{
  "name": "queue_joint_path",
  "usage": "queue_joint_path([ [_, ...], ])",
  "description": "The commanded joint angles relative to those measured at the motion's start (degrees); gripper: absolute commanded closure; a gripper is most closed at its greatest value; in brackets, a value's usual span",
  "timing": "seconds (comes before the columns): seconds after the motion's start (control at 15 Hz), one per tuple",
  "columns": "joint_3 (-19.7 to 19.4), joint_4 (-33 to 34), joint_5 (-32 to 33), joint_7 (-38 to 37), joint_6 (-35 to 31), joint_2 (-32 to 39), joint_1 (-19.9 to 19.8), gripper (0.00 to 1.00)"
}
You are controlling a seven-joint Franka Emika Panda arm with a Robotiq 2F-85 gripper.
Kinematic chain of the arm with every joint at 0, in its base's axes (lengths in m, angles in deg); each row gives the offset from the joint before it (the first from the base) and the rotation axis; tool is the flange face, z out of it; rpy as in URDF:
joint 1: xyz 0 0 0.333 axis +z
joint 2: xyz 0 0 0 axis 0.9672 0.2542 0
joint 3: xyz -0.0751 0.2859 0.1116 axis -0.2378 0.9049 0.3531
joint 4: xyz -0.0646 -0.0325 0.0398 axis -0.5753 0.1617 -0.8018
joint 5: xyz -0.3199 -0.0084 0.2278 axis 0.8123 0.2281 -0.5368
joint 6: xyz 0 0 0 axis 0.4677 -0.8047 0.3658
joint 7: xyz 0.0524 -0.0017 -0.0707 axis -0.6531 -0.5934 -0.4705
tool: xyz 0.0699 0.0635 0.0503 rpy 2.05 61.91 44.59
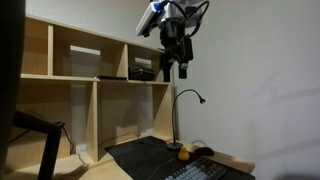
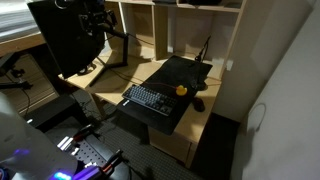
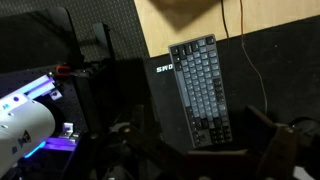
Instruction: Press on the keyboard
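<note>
The keyboard [image 3: 203, 90] is dark with grey and black keys and lies on a black mat [image 3: 250, 70]. It also shows in both exterior views [image 1: 205, 170] [image 2: 150, 100], at the desk's front edge. My gripper [image 1: 183, 72] hangs high above the desk, far from the keyboard. In the wrist view its dark fingers [image 3: 200, 160] stand wide apart at the bottom, open and empty, with the keyboard far below between them. A small yellow object [image 1: 184, 155] [image 2: 181, 90] sits on the mat beside the keyboard.
Wooden shelves [image 1: 90, 60] stand behind the desk. A gooseneck lamp [image 1: 175, 146] rises beside the mat. A dark mouse-like object [image 2: 198, 103] lies by the keyboard's end. A black monitor [image 2: 65, 40] and a lit device [image 3: 25, 110] stand to one side.
</note>
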State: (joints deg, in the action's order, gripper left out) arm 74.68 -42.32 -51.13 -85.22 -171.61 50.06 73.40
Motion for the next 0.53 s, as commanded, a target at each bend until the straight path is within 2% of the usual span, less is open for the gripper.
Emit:
queue_joint_path([
  [0.0,-4.26,0.07,-1.3,-6.24,-0.17,1.73,-0.49,0.0],
  [0.2,-8.27,-1.46,-2.7,-10.08,0.62,1.73,-1.17,0.0],
  [0.27,-7.37,-0.77,-0.43,-8.55,0.13,1.36,0.29,0.0],
  [0.47,-8.36,-0.85,-0.46,-8.42,0.12,1.61,0.23,0.0],
])
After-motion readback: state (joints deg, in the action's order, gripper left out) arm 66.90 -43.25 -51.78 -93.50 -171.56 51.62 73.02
